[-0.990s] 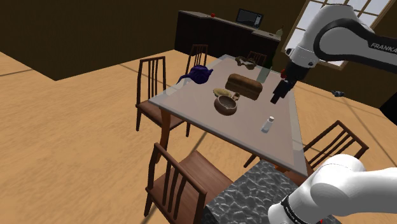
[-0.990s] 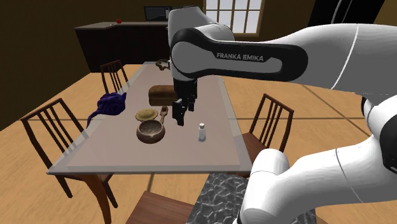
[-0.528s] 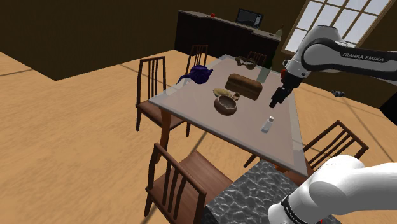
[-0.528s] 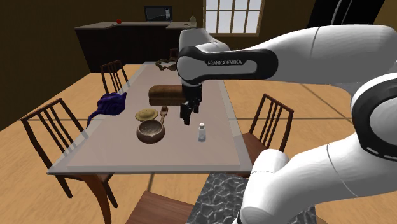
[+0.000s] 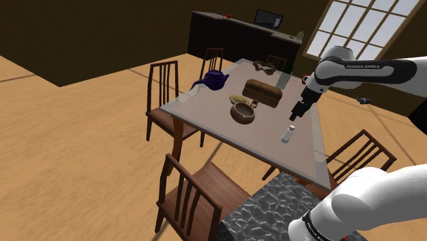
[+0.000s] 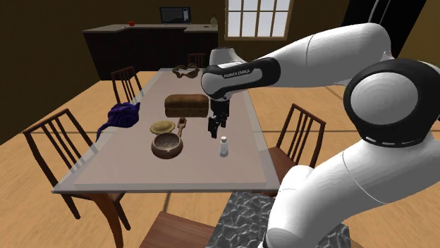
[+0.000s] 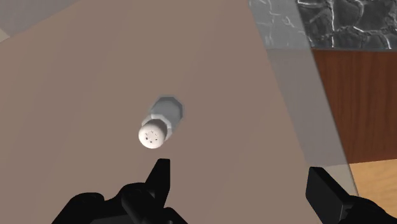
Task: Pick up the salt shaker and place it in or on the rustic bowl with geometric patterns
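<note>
Dim, flat indoor light; a pale window (image 6: 257, 17) glows against dark walls (image 6: 42, 42); the white arm (image 6: 338, 63) looks brightest.

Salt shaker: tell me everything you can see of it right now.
The salt shaker is a small pale grey, faceted bottle with a rounded white cap pierced by tiny holes. It stands upright on the table, near its long edge, apart from the brown bowl. Nothing touches it but the tabletop; the open gripper hangs above it.
</note>
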